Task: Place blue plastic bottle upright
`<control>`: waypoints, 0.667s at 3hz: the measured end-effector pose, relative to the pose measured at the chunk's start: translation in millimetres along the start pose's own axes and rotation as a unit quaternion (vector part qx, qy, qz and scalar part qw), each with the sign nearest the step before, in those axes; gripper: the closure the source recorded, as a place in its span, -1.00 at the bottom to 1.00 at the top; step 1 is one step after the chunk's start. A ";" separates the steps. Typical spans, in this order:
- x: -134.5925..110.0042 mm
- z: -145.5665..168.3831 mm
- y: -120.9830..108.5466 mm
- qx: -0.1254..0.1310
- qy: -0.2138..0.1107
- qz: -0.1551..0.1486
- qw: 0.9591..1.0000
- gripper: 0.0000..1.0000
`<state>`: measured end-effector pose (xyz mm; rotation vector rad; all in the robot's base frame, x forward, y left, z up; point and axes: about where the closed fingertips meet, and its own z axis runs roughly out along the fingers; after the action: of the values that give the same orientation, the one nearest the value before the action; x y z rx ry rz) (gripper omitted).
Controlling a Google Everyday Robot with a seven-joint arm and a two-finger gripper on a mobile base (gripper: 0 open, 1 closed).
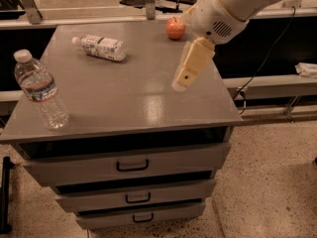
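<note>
The blue plastic bottle [101,47] lies on its side at the back left of the grey cabinet top [124,98], white cap pointing left, whitish label facing up. My gripper [181,80] hangs from the white arm [233,6] above the right-middle of the top, pointing down and to the left. It is well to the right of the bottle and in front of it, apart from it, and holds nothing that I can see.
A larger clear ribbed bottle [42,90] with a red-and-blue band stands upright at the front left corner. A red apple [175,28] sits at the back right, just behind the gripper. Drawers [132,165] are below. A cable [262,63] hangs to the right.
</note>
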<state>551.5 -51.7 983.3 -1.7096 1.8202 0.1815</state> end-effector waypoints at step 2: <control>-2.6 -0.8 -5.3 0.012 -0.018 0.012 1.000 -1.00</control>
<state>556.1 -50.6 987.0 -1.6589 1.8106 0.1992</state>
